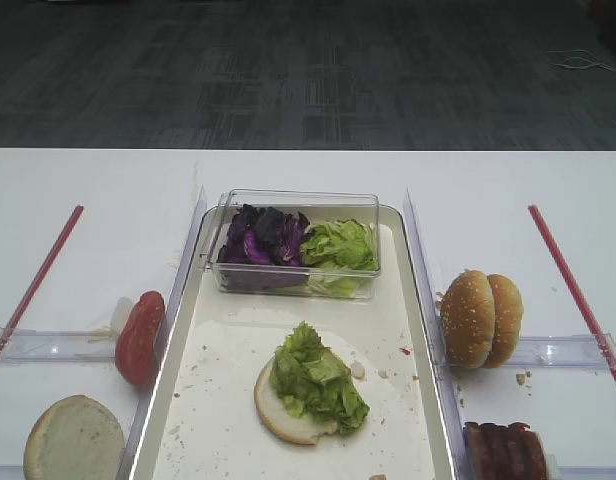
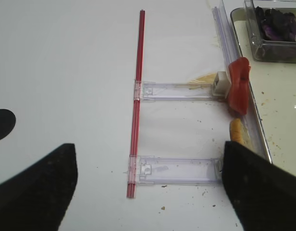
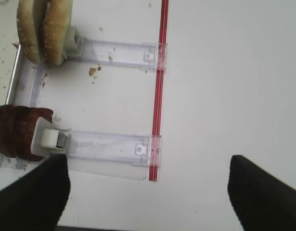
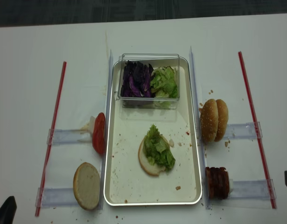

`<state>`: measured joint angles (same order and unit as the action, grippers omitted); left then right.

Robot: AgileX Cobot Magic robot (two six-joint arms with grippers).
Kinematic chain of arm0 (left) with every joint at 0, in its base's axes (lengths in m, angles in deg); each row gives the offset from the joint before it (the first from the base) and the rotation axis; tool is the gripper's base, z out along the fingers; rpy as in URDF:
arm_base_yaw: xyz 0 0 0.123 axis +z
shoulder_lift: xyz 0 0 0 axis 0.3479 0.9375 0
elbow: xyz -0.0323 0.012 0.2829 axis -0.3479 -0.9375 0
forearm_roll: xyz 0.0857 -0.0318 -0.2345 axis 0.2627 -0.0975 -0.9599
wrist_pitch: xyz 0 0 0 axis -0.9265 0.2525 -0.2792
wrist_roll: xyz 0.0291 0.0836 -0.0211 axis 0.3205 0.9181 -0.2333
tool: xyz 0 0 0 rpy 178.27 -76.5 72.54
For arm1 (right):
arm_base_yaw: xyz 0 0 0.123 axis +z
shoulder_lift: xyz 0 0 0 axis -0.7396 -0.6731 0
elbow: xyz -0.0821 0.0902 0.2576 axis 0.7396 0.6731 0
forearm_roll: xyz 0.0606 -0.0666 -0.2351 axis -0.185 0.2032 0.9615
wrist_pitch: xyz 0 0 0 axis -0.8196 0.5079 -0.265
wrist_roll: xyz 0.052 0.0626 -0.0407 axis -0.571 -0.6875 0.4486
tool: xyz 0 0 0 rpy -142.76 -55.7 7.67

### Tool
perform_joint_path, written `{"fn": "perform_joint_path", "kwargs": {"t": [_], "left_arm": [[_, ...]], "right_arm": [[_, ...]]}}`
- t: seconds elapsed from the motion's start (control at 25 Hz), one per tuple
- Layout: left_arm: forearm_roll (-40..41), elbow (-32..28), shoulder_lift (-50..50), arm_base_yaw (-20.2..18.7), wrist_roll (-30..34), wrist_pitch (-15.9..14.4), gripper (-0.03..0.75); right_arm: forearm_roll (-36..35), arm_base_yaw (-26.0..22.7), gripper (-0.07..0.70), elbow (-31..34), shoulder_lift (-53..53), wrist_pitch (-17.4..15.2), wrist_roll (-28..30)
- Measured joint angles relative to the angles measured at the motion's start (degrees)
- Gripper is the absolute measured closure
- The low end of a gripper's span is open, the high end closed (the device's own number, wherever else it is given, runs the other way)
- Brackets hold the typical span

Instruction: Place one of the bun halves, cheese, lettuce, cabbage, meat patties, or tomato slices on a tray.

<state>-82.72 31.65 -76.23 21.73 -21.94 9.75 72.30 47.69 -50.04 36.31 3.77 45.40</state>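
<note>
Cream-white rectangular tray (image 4: 116, 184) already carries a pale bun half (image 4: 144, 163) topped with frilly green lettuce (image 4: 159, 148), while reddish-brown meat patties (image 3: 16, 132), just beyond the right jaws' left finger, await; both jaws gape wide, empty.

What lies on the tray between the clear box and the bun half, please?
Only bare, crumb-speckled tray between box and lettuce-topped bun half, per both high views.

four bun halves (image 4: 86, 185), one tray (image 4: 113, 186), two red strips (image 4: 51, 135)
</note>
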Motion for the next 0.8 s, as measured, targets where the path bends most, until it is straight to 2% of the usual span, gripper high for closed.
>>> {"fn": "perform_joint_path", "kwargs": {"t": [0.48, 0.8], "left_arm": [[0.00, 0.00, 0.00, 0.00, 0.00, 0.00, 0.116], [0.00, 0.00, 0.00, 0.00, 0.00, 0.00, 0.116]], "right_arm": [[0.91, 0.00, -0.058, 0.00, 20.24, -0.83, -1.01], [1.36, 0.00, -0.058, 0.00, 21.43, -1.07, -1.88]]}}
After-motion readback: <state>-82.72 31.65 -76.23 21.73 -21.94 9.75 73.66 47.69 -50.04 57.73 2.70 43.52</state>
